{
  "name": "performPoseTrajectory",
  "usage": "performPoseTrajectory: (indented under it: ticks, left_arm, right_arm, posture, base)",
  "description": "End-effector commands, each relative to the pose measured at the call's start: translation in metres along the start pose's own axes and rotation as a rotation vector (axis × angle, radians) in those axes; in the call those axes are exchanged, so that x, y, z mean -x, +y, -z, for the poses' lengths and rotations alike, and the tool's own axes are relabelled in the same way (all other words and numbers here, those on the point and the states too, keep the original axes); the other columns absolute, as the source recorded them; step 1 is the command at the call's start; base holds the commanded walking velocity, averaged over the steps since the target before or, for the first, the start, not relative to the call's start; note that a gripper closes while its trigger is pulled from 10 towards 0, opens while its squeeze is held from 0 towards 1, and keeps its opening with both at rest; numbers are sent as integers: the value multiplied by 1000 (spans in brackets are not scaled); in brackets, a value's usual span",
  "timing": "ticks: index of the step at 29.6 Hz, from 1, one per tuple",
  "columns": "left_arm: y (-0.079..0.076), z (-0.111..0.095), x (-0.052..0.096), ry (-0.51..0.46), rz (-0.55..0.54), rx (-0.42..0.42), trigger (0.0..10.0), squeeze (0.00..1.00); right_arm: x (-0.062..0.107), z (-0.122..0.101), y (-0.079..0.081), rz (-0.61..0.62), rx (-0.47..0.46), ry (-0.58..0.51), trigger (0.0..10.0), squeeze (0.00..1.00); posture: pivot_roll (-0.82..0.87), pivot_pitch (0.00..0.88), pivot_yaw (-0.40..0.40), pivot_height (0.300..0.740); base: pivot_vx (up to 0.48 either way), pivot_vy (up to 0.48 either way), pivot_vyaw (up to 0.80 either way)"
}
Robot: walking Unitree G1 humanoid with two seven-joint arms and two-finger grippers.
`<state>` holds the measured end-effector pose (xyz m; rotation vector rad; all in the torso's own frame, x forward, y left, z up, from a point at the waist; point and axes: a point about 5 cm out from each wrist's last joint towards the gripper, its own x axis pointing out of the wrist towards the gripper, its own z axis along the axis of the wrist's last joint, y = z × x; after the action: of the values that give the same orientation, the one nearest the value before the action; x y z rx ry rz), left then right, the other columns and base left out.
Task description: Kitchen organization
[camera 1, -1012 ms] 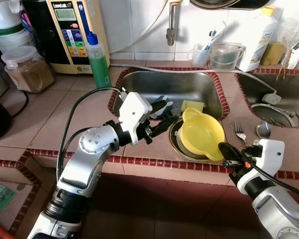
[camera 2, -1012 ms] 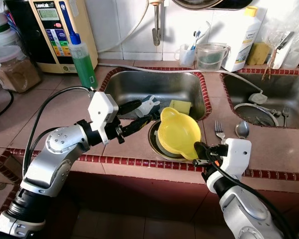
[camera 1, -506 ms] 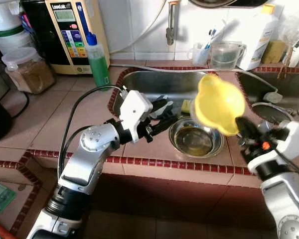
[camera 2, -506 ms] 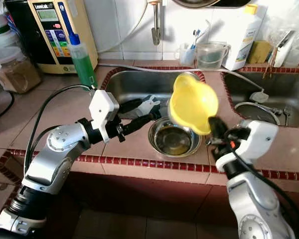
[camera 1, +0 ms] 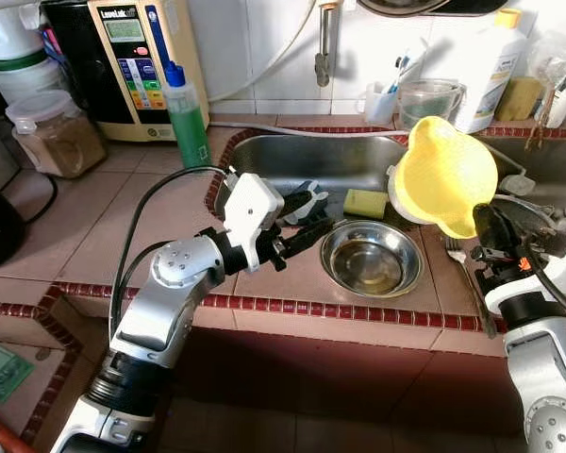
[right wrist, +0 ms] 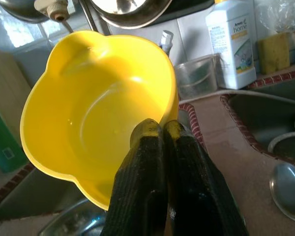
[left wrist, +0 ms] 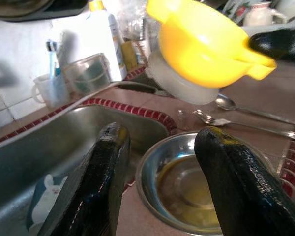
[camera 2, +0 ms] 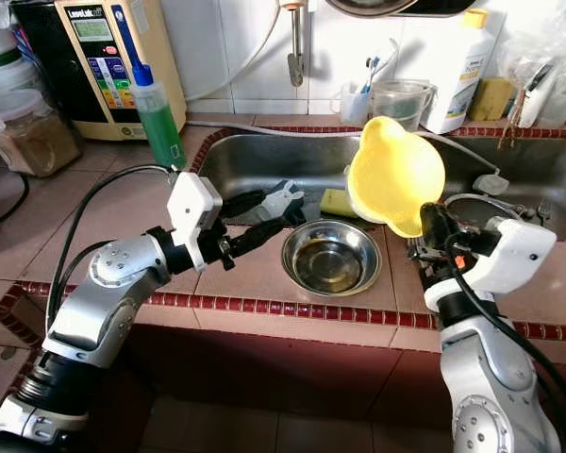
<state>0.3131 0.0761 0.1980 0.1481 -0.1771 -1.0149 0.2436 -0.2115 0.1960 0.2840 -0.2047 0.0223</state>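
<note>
R gripper (camera 2: pixel 432 225) clamps yellow bowl (camera 2: pixel 394 174) by rim, tilted, raised above sink (camera 2: pixel 264 156) edge. L gripper (camera 2: pixel 269 219) spread wide beside steel bowl (camera 2: pixel 331 258). Tiled counter (camera 2: pixel 94 203).

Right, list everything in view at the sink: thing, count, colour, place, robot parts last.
yellow bowl: one, yellow, held tilted in the air above the counter right of the steel bowl
steel bowl: one, silver, on the counter in front of the left sink
sponge: one, yellow-green, in the left sink
soap bottle: one, green with blue cap, counter left of the sink
water machine: one, cream, against the wall at left
jar: one, clear with brown contents, far left
measuring cup: one, clear, behind the sink
white bottle: one, white, back right
left gripper: fingers apart, beside the steel bowl
right gripper: fingers pinching the yellow bowl's rim
</note>
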Motion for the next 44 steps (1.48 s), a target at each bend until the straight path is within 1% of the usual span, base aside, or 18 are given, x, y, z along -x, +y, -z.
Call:
performPoseTrajectory:
  ticks: [1,29,44]
  left_arm:
    - [3,-3,0,-4,3,-10,10000,0]
    - [2,-4,-2,-4,29,-9,10000,0]
    - [4,-6,-3,-7,32,-19,10000,0]
  right_arm:
    - [-1,1,2,-7,-8,-7,10000,0]
    - [3,3,0,2,-9,-7,10000,0]
    - [3,4,2,2,-14,-7,10000,0]
  posture:
    - [-247,17,87,703]
    - [-255,24,95,703]
    - [-253,30,98,703]
  base:
    - [0,0,0]
    - [0,0,0]
    - [281,0,0]
